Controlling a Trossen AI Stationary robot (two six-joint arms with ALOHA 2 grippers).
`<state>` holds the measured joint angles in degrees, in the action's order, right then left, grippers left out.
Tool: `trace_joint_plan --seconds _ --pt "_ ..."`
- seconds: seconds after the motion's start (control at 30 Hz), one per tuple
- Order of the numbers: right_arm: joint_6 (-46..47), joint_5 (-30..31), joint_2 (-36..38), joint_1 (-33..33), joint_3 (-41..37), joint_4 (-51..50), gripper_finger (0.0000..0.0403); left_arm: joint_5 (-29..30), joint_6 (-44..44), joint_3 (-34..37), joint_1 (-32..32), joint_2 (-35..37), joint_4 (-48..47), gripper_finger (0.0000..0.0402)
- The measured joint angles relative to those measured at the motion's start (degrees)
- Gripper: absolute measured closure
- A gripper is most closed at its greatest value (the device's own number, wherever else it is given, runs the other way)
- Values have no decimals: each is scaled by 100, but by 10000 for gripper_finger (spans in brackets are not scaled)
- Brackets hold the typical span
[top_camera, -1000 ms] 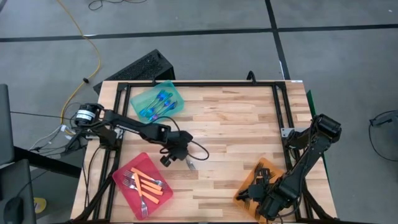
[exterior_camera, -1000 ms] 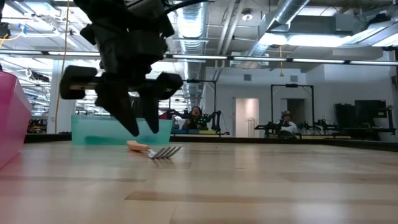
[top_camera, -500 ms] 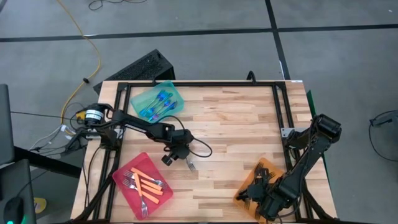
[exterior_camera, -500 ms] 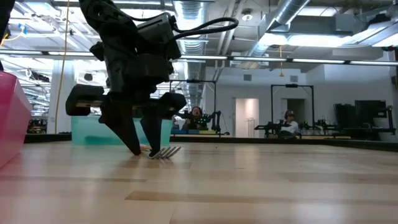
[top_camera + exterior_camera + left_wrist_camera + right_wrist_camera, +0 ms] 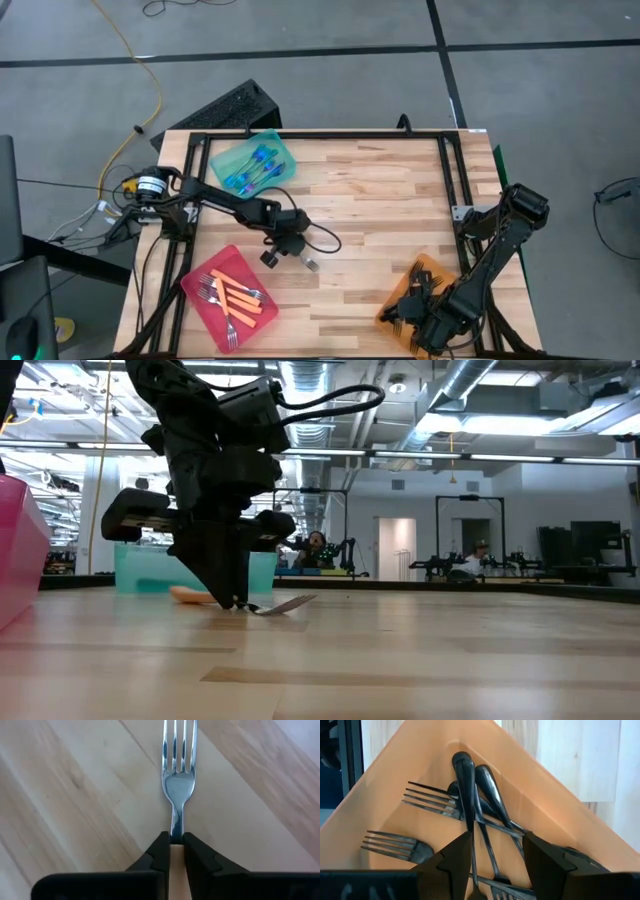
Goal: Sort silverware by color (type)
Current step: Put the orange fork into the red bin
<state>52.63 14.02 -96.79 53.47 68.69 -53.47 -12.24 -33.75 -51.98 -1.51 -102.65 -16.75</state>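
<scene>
An orange-handled fork (image 5: 178,775) with metal tines lies on the wooden table (image 5: 380,200) left of its middle. My left gripper (image 5: 176,839) stands over it, pointing steeply down, shut on it; the low view shows the orange handle (image 5: 190,595) behind the fingers and the tines (image 5: 288,603) in front. My right gripper (image 5: 497,865) hangs open over the orange tray (image 5: 432,272) at the near right, above several black forks (image 5: 470,795) lying in it, touching none. My left gripper pinches the fork's thin metal neck (image 5: 176,826), just behind the tines, between its two fingertips. The fingers come from above, slanting down, one on each side of the neck. The fork lies flat along the table.
A teal tray (image 5: 272,147) with blue-handled forks stands at the far left. A red tray (image 5: 200,278) with orange-handled forks sits at the near left. A black frame (image 5: 320,135) runs along the table's far and side edges. The table's middle is bare wood.
My left gripper has come down onto the fork and shut on its neck. The fork has shifted a little on the table under the closing fingers.
</scene>
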Motion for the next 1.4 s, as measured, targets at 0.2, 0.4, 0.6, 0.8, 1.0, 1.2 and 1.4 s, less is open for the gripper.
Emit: trace_joint_plan --seconds 0.2,0.4,0.6,0.8,1.0,1.2,1.4 --pt "-1 265 0 0 0 4 209 299 861 -304 -129 11 -320 387" --pt "119 284 0 0 0 11 209 1151 1006 -1094 -452 107 -1066 388" --pt "148 284 2 0 0 39 209 1539 1141 -2171 -821 146 -2217 388" --pt "228 278 4 0 0 58 209 1827 1442 -3302 -1322 175 -3408 388" --pt "246 272 4 0 0 62 209 2131 1848 -4346 -2056 182 -4693 389" --pt "244 275 4 0 0 57 209 2608 2602 -4656 -3082 504 -5361 389" --pt "236 397 4 2 0 26 209 3213 3862 -4647 -4134 647 -5887 389"
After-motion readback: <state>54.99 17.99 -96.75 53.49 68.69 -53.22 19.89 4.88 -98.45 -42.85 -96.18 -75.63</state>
